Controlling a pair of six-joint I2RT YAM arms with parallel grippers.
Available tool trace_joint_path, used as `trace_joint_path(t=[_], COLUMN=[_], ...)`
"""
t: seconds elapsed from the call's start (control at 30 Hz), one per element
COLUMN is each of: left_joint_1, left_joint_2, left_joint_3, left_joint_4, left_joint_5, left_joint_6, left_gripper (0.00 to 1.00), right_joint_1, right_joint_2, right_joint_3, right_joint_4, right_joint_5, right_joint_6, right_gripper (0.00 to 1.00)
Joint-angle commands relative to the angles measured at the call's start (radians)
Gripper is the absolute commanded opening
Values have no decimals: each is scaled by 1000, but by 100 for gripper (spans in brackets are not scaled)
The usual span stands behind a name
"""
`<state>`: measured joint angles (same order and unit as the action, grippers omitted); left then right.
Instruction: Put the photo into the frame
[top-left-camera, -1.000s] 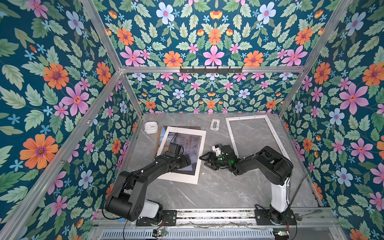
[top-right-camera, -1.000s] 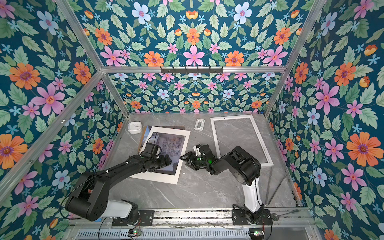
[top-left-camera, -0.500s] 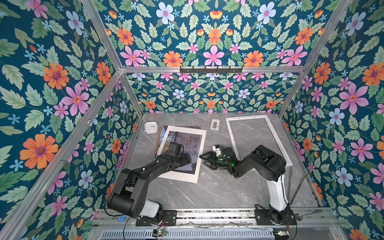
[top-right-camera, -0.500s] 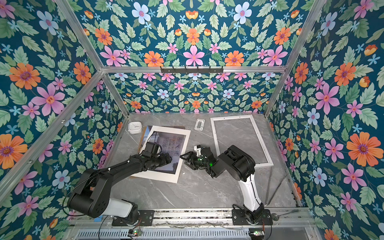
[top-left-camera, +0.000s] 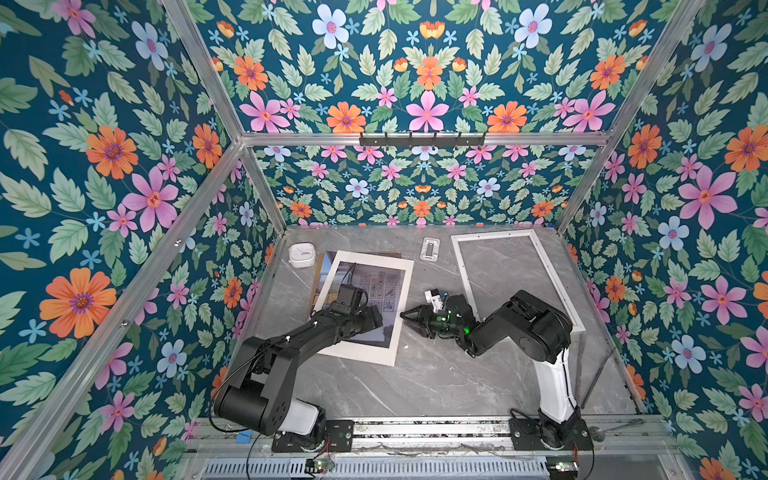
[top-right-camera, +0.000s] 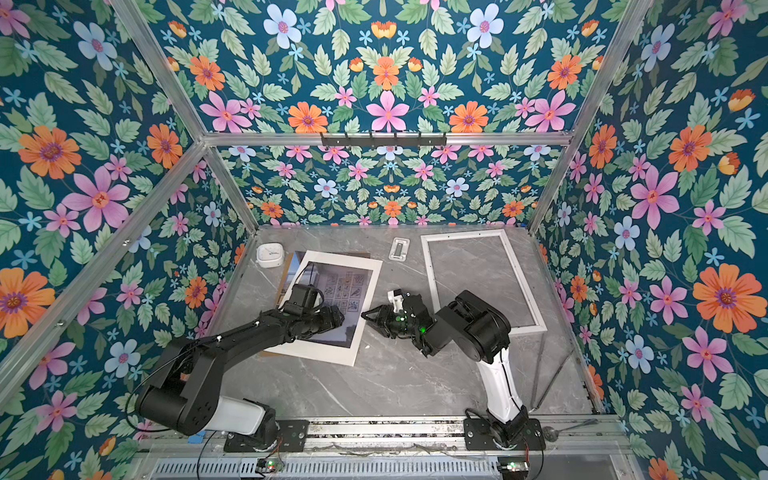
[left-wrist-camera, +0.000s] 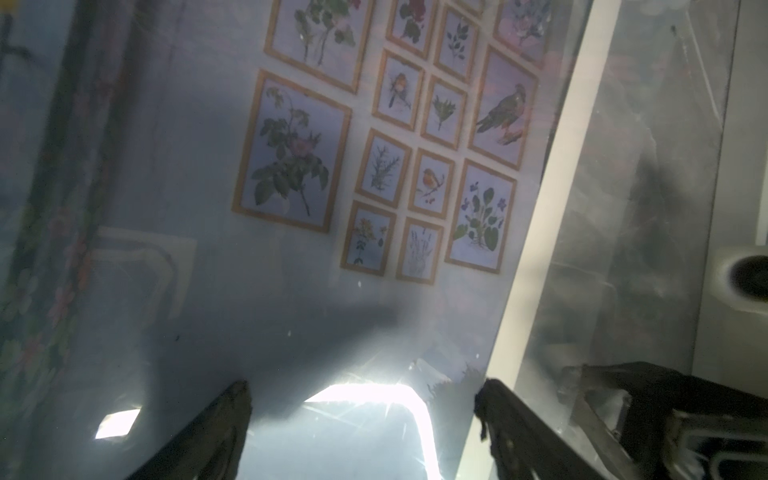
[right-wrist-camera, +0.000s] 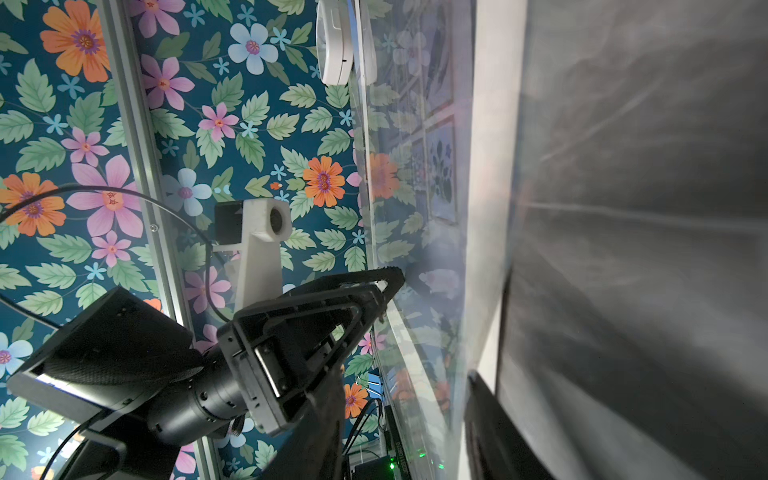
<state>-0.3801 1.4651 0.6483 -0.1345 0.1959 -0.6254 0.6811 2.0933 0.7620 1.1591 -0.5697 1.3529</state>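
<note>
jaws spread at left over photo (top-left-camera: 376, 291), half-closed at right astride mat (top-left-camera: 361, 354) edge, frame (top-right-camera: 528, 331) well apart.

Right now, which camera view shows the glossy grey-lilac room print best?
The left wrist view: the glossy grey-lilac room print fills it, details sharp. Both top views show it small, partly hidden; the right wrist view, obliquely.

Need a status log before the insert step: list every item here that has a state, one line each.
photo, flat under the mat, not in the frame
frame, flat on the table, empty
mat, lying over the photo
left gripper, open, over the photo
right gripper, at the mat's edge, half open
white clock, face up
</note>
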Motion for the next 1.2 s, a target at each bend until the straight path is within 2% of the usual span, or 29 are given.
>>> trace_joint_path(t=[0.0,0.4,0.5,0.7,0.83,1.0,1.17], left_joint_1=[-1,-9,-10,-10,-10,-10,-9], left_joint_2=[18,29,28,10,-11,-33,-58], left_joint_3=[-19,-19,-15,2,19,60,161], left_joint_4=[-142,-128,-132,-157,-179,-224,-328], left_joint_5=[50,68,73,67,47,27,-13], left_joint_6=[-22,-22,-20,-17,-15,6,69], left_gripper=[90,89,88,88,88,89,89], right_joint_1=[3,3,2,3,2,2,1], right_joint_2=[7,42,47,16,-24,-119,-273], right_joint_3=[8,29,31,37,53,75,120], right_joint_4=[55,12,22,-26,-109,-297,-565], right_joint_5=[-22,-21,-19,-15,-15,-6,27], right_joint_6=[-9,-8,-7,-37,-72,-177,-356], right_gripper=[38,36,31,13,0,0,0])
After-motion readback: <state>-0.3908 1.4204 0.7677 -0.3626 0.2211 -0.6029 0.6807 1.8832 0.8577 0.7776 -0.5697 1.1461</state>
